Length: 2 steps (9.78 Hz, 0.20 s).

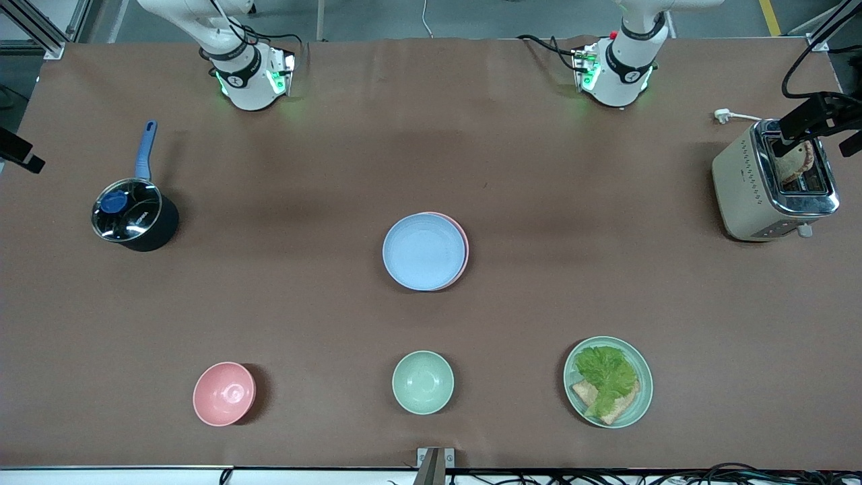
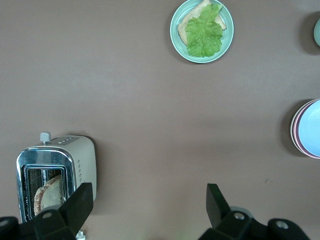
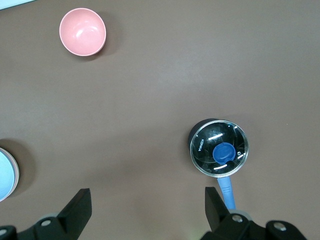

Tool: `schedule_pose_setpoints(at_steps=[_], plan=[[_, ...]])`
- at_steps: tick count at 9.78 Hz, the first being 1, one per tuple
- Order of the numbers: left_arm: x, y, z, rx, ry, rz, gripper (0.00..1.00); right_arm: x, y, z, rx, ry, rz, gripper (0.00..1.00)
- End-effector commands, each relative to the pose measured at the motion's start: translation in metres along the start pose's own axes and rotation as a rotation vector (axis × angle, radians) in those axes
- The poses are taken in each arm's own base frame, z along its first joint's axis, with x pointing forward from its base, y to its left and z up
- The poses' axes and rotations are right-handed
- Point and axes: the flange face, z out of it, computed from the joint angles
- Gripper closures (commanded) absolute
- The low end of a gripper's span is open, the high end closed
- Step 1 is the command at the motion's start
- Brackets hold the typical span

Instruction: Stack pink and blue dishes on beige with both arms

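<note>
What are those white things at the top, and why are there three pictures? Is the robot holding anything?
The white things are two robot arms. The big picture is taken from high up, looking across a brown table at them. The other two come from cameras on each arm's wrist, looking down past its black pincers: the left gripper and the right gripper. Both are open, hold nothing, and wait up high.

In the middle sits a stack of plates: the blue plate on top, the pink plate peeking out under it, and a pale rim below that. Nearer the camera are a pink bowl, a green bowl and a green plate of lettuce and bread. A lidded pot and a toaster sit at the ends.
</note>
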Motion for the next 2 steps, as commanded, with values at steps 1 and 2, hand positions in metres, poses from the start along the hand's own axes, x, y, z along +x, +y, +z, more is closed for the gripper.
schedule_pose_setpoints(at_steps=[1, 2], plan=[[-0.0027, 0.0021, 0.0143, -0.012, -0.036, -0.008, 0.00, -0.0017, -0.0045, -0.0030, 0.008, 0.000, -0.016, 0.00], [-0.0025, 0.0021, 0.0142, -0.012, -0.035, -0.008, 0.00, -0.0022, -0.0044, -0.0038, 0.008, 0.001, -0.017, 0.00]])
